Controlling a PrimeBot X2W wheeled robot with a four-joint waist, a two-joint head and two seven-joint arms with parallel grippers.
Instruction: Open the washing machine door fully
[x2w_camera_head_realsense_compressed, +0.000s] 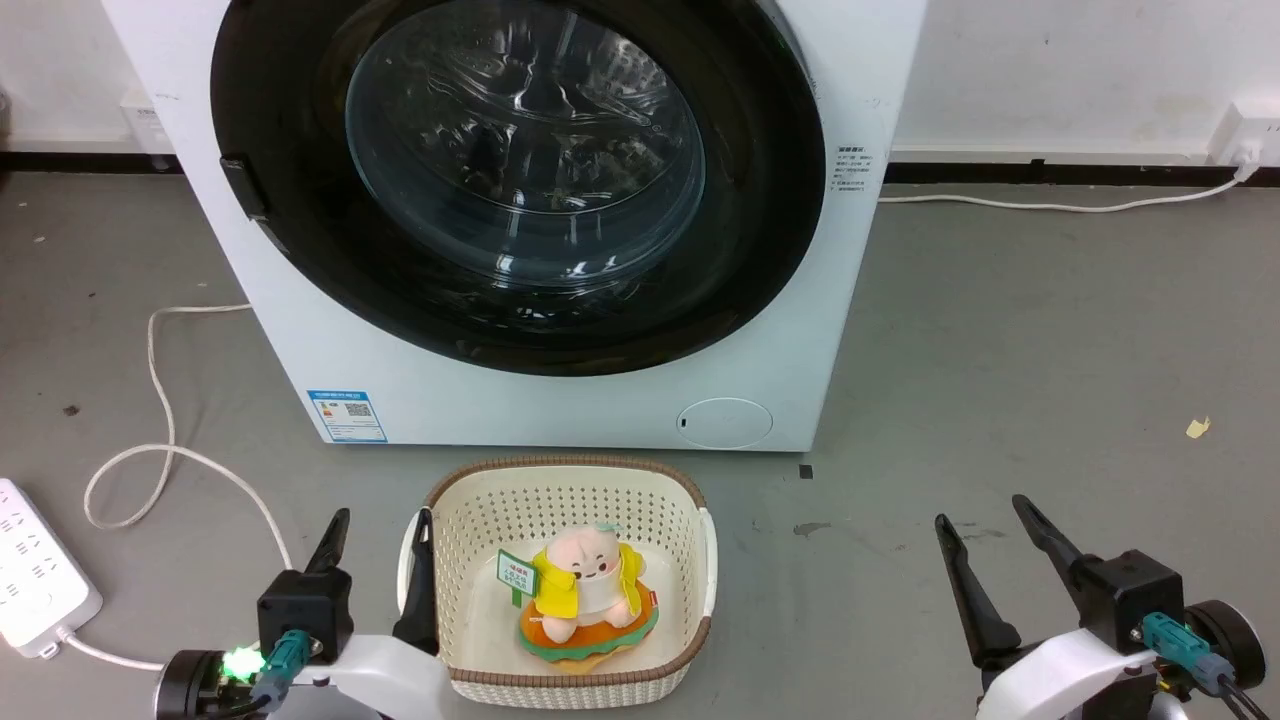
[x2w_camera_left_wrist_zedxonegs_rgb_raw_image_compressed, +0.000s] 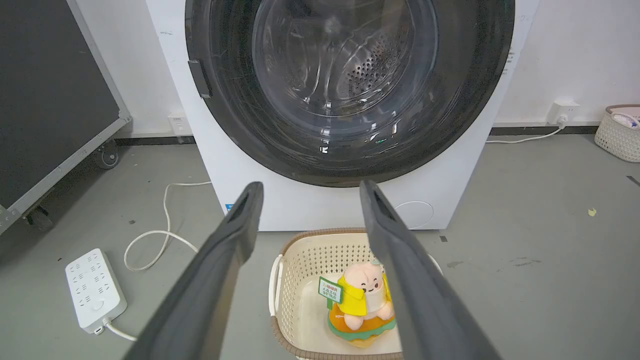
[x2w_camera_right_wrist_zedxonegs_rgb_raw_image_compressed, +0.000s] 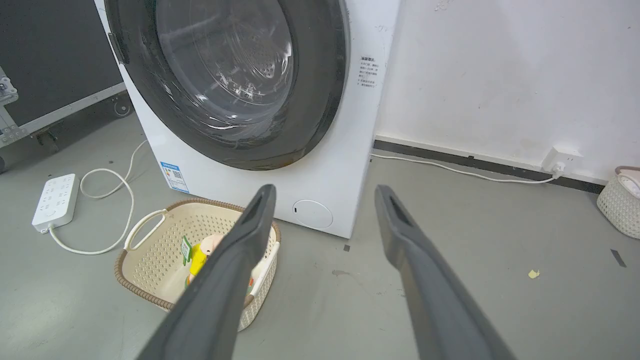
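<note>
Looking along the left wrist, a black wheeled case (x2w_camera_left_wrist_zedxonegs_rgb_raw_image_compressed: 50, 100) stands far left of the washer, which the head view leaves out. A white power strip (x2w_camera_head_realsense_compressed: 35, 570) lies on the floor at the left, its cable (x2w_camera_head_realsense_compressed: 160, 440) looping toward the washing machine (x2w_camera_head_realsense_compressed: 560, 400). The left gripper (x2w_camera_head_realsense_compressed: 383, 520) hovers low, fingers spread and empty, its inner finger crossing the left rim of the cream basket (x2w_camera_head_realsense_compressed: 570, 475) in the head view. The basket holds a plush toy (x2w_camera_head_realsense_compressed: 590, 590). Just behind it, the washing machine door (x2w_camera_head_realsense_compressed: 525, 150) sits shut against the washer's front, its handle (x2w_camera_head_realsense_compressed: 245, 190) at the left edge. Bare floor lies right of the basket, where the right gripper (x2w_camera_head_realsense_compressed: 980, 510) hangs released, holding nothing. Both wrist views catch a second basket (x2w_camera_right_wrist_zedxonegs_rgb_raw_image_compressed: 620, 205) far right by the wall
</note>
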